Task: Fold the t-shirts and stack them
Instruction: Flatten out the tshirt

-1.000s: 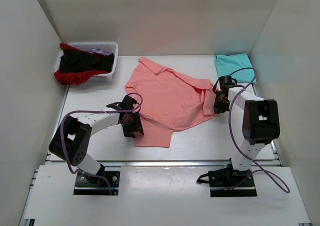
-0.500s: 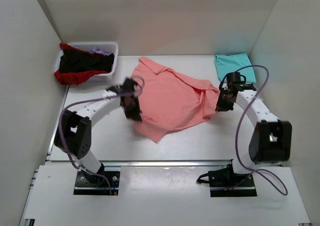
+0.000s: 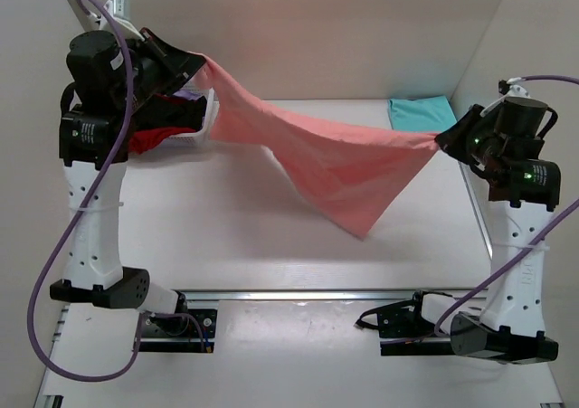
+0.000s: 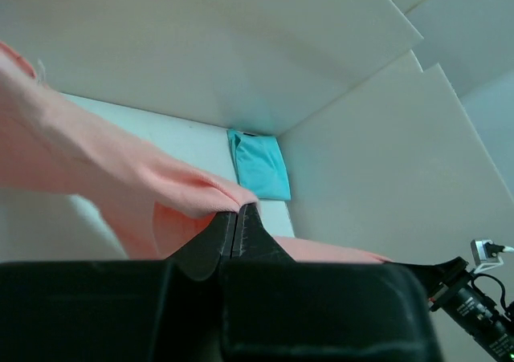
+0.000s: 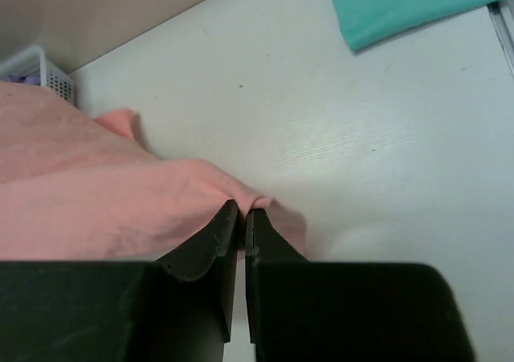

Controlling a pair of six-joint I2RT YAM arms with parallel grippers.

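The salmon-pink t-shirt point(image 3: 335, 159) hangs stretched in the air between both arms, sagging to a point over the table's middle. My left gripper point(image 3: 201, 61) is raised high at the back left and shut on one end of it point(image 4: 161, 177). At the right, my right gripper point(image 3: 441, 137) is shut on the other end point(image 5: 120, 201). A folded turquoise t-shirt point(image 3: 421, 112) lies flat at the back right corner, also in both wrist views point(image 4: 261, 165) point(image 5: 409, 5). Black and red t-shirts point(image 3: 158, 128) fill the basket, partly hidden by the left arm.
The white slatted basket point(image 3: 206, 118) stands at the back left against the wall, also at the right wrist view's edge point(image 5: 44, 73). White walls close in the table on three sides. Both arm bases sit at the near edge.
Both arms rose sharply and moved apart, lifting the salmon-pink t-shirt off the table and stretching it between them. The left gripper shut on its edge during this time.
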